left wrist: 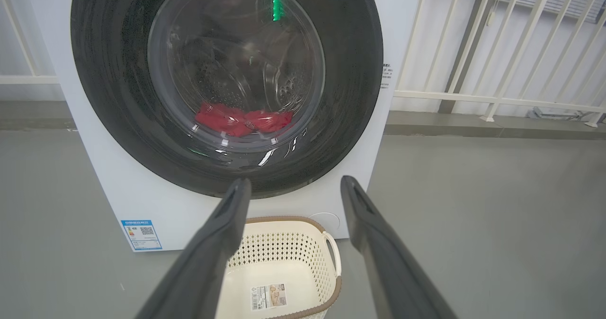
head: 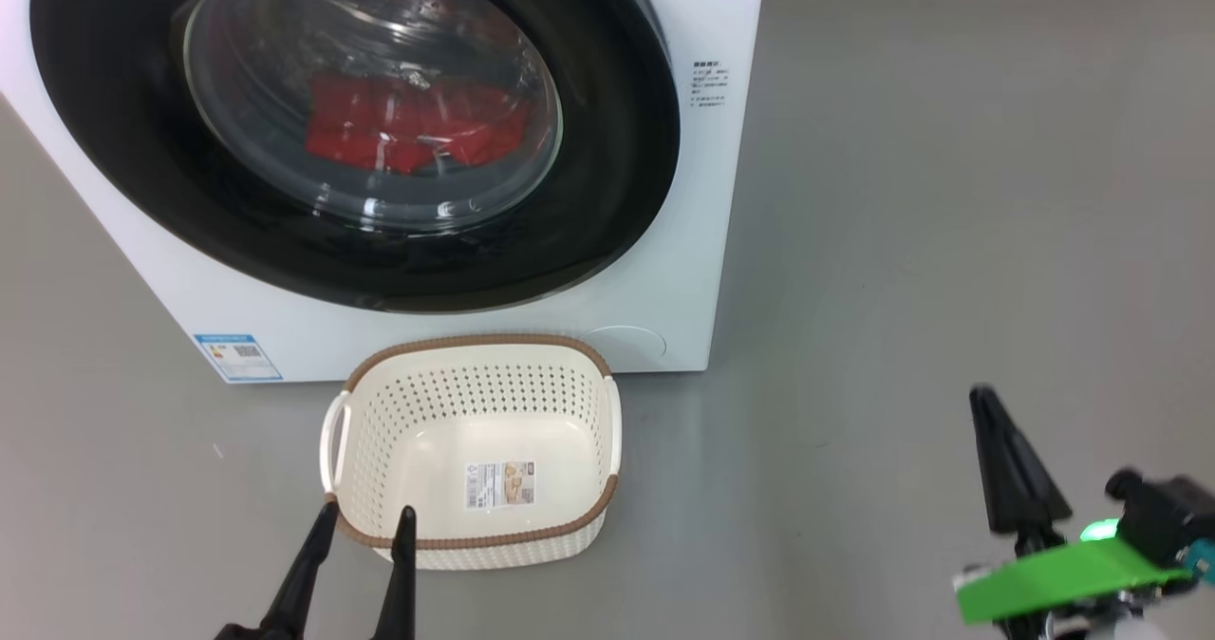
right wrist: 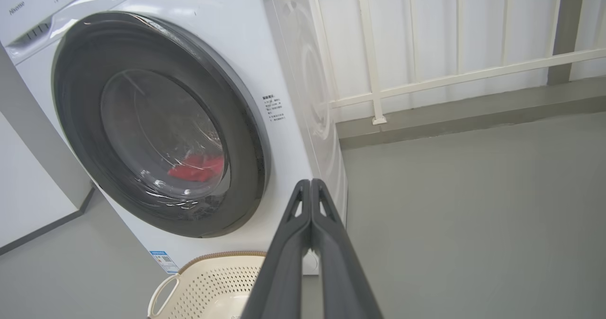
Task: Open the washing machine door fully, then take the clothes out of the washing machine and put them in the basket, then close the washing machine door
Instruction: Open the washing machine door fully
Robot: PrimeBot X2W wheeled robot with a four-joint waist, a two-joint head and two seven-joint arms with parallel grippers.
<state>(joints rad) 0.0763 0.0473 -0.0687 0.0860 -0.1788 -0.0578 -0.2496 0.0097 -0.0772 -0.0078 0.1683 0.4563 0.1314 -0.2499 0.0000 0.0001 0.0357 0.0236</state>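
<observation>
L end effector [head: 367,510] is nearest, at the bottom of the head view: fingers spread wide, released, gripping nothing, tips over the near rim of the basket [head: 475,346]. R end effector [head: 983,401] is at lower right, fingers clenched tip to tip w/ nothing between, above the floor [head: 949,194], well apart from the basket. Basket stands on the floor just in front of the washing machine [head: 683,270], below the washing machine door [head: 617,146], w/ a paper label [head: 500,484] on its bottom. Door shut. The clothes [head: 408,127] show red, low in the drum behind the glass; prob. one garment, but glare makes it hard to tell. Blue sticker [head: 237,357] sits at the machine front's lower left.
</observation>
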